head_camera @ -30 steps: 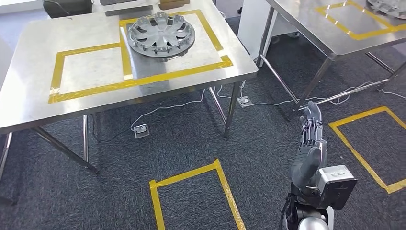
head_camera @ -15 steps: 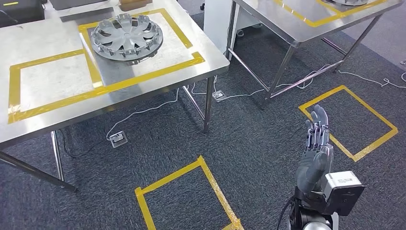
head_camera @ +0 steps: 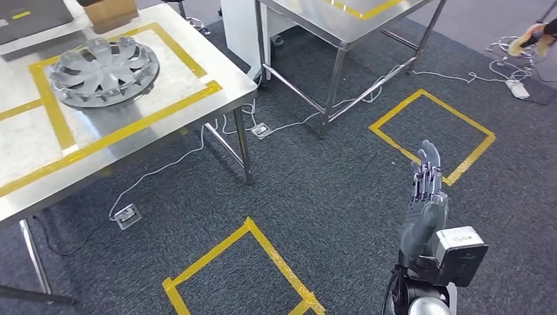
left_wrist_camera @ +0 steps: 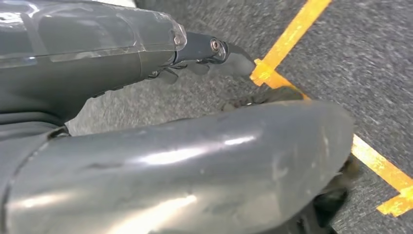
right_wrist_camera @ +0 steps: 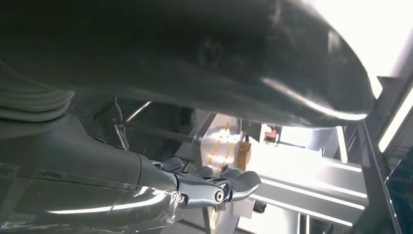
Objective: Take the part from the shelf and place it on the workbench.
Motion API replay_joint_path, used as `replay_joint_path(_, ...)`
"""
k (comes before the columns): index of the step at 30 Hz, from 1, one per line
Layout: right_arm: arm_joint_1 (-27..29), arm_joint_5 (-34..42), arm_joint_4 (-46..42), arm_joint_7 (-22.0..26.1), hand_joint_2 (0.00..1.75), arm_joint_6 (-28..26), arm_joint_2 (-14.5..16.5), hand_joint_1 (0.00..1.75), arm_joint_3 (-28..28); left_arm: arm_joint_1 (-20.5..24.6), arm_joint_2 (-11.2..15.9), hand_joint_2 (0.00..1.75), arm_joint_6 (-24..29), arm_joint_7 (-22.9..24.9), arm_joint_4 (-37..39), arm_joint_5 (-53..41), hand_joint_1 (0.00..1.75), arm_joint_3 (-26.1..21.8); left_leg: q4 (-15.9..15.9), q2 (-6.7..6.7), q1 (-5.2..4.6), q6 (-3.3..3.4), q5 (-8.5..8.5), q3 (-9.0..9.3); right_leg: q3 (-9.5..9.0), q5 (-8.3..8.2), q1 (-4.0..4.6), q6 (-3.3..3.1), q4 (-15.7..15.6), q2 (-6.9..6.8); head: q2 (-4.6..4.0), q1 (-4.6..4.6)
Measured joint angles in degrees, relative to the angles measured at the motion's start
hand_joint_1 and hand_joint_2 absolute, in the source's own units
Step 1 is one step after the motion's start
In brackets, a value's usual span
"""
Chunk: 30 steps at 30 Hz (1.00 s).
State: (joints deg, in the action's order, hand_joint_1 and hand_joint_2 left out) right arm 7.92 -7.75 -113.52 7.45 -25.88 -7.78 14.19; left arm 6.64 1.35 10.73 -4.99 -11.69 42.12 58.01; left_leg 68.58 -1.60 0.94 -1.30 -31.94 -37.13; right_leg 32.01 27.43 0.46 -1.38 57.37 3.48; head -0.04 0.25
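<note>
A silver wheel cover [head_camera: 104, 71] lies flat on a steel workbench [head_camera: 203, 82], inside a yellow taped rectangle, at the upper left of the head view. My right hand [head_camera: 425, 197] is raised over the carpet at the lower right, far from the bench, with its fingers straight and nothing in it. In the right wrist view the right hand [right_wrist_camera: 146, 185] reaches out with fingers [right_wrist_camera: 229, 187] extended and bare. My left hand [left_wrist_camera: 170, 146] hangs over the carpet and a yellow tape line [left_wrist_camera: 375, 158], its fingers [left_wrist_camera: 214, 48] stretched out and holding nothing.
A second steel table [head_camera: 341, 26] stands at the top middle. A cardboard box [head_camera: 110, 13] sits behind the wheel cover. Yellow taped squares [head_camera: 430, 134] [head_camera: 240, 269] mark the dark carpet. White cables and floor sockets [head_camera: 126, 214] lie under the tables.
The whole picture has shifted left, so the camera has turned to the right. The wheel cover stays on its bench. My right hand keeps the same raised pose.
</note>
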Motion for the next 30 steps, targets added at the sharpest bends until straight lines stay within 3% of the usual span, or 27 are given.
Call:
replay_joint_path(2,0.0,0.0,0.1,0.0,0.0,0.1,0.0,0.0,0.0,0.0,0.0,0.0,0.0,0.0,0.0,0.0,0.0,0.0,-6.6,-3.17,0.24,0.39,2.99,2.71,0.15,0.43,-0.01,0.41,0.6,1.52,0.0,-0.31)
replay_joint_path(3,-0.1,0.0,0.1,0.0,0.0,0.1,0.0,0.0,0.0,0.0,0.0,0.0,0.0,0.0,0.0,0.0,0.0,0.0,-8.3,-4.23,0.26,0.5,3.33,3.48,0.33,0.56,-0.15,0.73,0.8,2.24,0.0,-0.28)
replay_joint_path(4,-0.1,0.0,0.1,0.0,0.0,0.1,0.0,0.0,0.0,0.0,0.1,0.0,0.0,0.0,0.0,0.0,0.0,0.0,-8.8,-4.44,0.21,0.6,3.03,3.8,0.53,0.59,-0.31,1.08,0.9,3.0,0.0,-0.25)
replay_joint_path(6,0.0,0.1,0.1,0.0,0.0,0.1,0.1,0.0,0.1,-0.1,0.1,0.0,-0.1,0.0,0.0,0.0,0.0,0.0,-9.3,-2.84,0.16,0.9,3.01,4.23,0.81,0.55,-0.55,1.73,0.9,3.89,0.0,-0.24)
replay_joint_path(8,-0.1,0.0,0.1,0.0,0.0,0.2,0.1,0.0,0.1,0.0,0.1,0.0,0.0,0.0,0.0,0.0,0.0,0.0,-9.8,-0.91,0.32,1.41,2.98,4.75,1.92,1.94,-0.41,2.37,3.2,1.39,0.0,0.26)
replay_joint_path(10,-0.3,0.1,0.2,0.0,0.0,0.2,0.1,0.0,0.1,-0.1,0.1,0.0,-0.1,0.0,0.0,0.0,0.0,0.0,-9.9,1.21,0.2,1.78,2.68,5.13,5.2,5.19,-0.53,3.01,9.7,-2.12,0.0,1.06)
replay_joint_path(12,-0.2,0.1,0.2,0.0,0.0,0.2,0.2,0.0,0.1,-0.2,0.1,0.0,-0.1,0.1,0.0,0.0,0.0,0.0,-9.9,3.27,0.08,1.82,2.31,5.34,8.59,7.3,-0.86,3.45,16.1,-3.13,0.0,1.41)
replay_joint_path(13,-0.1,0.1,0.2,0.0,0.0,0.2,0.2,0.0,0.2,-0.2,0.1,0.0,-0.1,0.1,0.0,0.0,0.0,0.0,-9.9,4.2,0.06,1.73,2.11,5.49,9.01,6.81,-0.94,3.52,16.7,-3.3,0.0,1.58)
replay_joint_path(14,-0.1,0.1,0.3,0.0,0.0,0.2,0.2,0.0,0.2,-0.2,0.1,0.0,-0.1,0.1,0.0,0.0,0.0,0.0,-9.9,5.01,0.05,1.62,1.91,5.73,8.19,5.21,-0.97,3.47,14.9,-3.49,0.0,1.79)
replay_joint_path(15,0.0,0.1,0.3,0.0,0.0,0.2,0.2,0.0,0.2,-0.1,0.1,0.0,-0.1,0.1,0.0,0.0,0.0,0.0,-9.9,5.73,0.04,1.48,1.68,6.05,6.35,2.94,-0.93,3.27,11.3,-4.01,0.0,2.04)
replay_joint_path(17,-0.1,0.1,0.4,0.0,0.0,0.2,0.2,0.0,0.2,0.2,0.0,0.0,-0.1,0.1,0.0,0.0,0.0,0.0,-9.9,6.85,-0.07,1.08,1.29,6.56,2.54,0.15,-0.43,2.48,3.8,-6.2,0.0,2.4)
replay_joint_path(19,-0.1,0.1,0.4,0.0,0.0,0.2,0.2,0.0,0.2,0.3,-0.1,0.0,-0.1,0.1,0.0,0.0,0.0,0.0,-10.1,7.74,-0.22,0.59,1.09,6.81,1.24,0.08,0.16,1.65,1.0,-7.43,0.0,2.46)
replay_joint_path(21,0.0,0.1,0.4,0.0,0.0,0.2,0.2,0.0,0.1,0.3,-0.1,0.0,-0.1,0.2,0.0,0.0,0.0,0.0,-10.4,8.46,-0.27,0.05,0.88,7.2,1.21,-0.03,0.17,1.02,0.6,-6.43,0.0,2.47)
replay_joint_path(22,0.1,0.1,0.4,0.0,0.0,0.2,0.2,0.0,0.1,0.4,-0.2,0.0,-0.1,0.2,0.0,0.0,0.0,0.0,-10.2,7.38,-0.21,-0.19,0.47,7.3,1.01,-0.16,0.03,0.72,0.2,-5.89,0.0,2.3)
replay_joint_path(24,0.0,0.1,0.4,0.1,0.0,0.2,0.2,0.0,0.1,0.5,-0.2,0.0,-0.1,0.2,0.0,0.0,0.0,0.0,-6.7,3.78,-0.11,-0.43,-1.73,5.84,0.53,-0.49,-0.26,0.15,-0.5,-4.88,0.0,1.78)
replay_joint_path(25,-0.1,0.2,0.5,0.1,0.0,0.2,0.2,0.0,0.1,0.5,-0.2,0.0,-0.1,0.2,0.0,0.0,0.0,0.0,-3.2,1.96,-0.06,-0.42,-3.37,4.08,0.47,-0.49,-0.24,-0.05,-0.6,-4.36,0.0,1.4)
replay_joint_path(27,-0.1,0.3,0.6,0.1,0.0,0.2,0.2,0.0,0.1,0.3,-0.2,0.0,-0.1,0.2,0.0,0.0,0.0,0.0,3.9,1.21,-0.08,-0.39,-5.62,-0.08,0.44,-0.38,-0.09,-0.31,-0.4,-2.87,0.0,0.85)
replay_joint_path(28,-0.1,0.4,0.6,0.1,0.0,0.2,0.2,0.0,0.1,0.1,-0.2,0.0,-0.1,0.2,0.0,0.0,0.0,0.0,5.3,1.21,-0.08,-0.35,-5.23,-1.31,0.41,-0.27,0.0,-0.38,-0.3,-2.01,0.0,0.65)
replay_joint_path(29,-0.1,0.5,0.6,0.1,0.0,0.2,0.2,0.0,0.1,0.0,-0.2,0.0,-0.1,0.2,0.0,0.0,0.0,0.0,4.5,1.15,-0.08,-0.27,-3.66,-1.53,0.35,-0.12,0.05,-0.39,-0.1,-1.14,0.0,0.45)
replay_joint_path(30,-0.1,0.5,0.7,0.1,0.0,0.2,0.2,0.0,0.1,0.0,-0.2,0.0,-0.1,0.2,0.0,0.0,0.0,0.0,1.6,0.68,-0.05,-0.15,-1.15,-0.72,0.26,0.11,0.06,-0.33,0.1,-0.31,0.0,0.19)
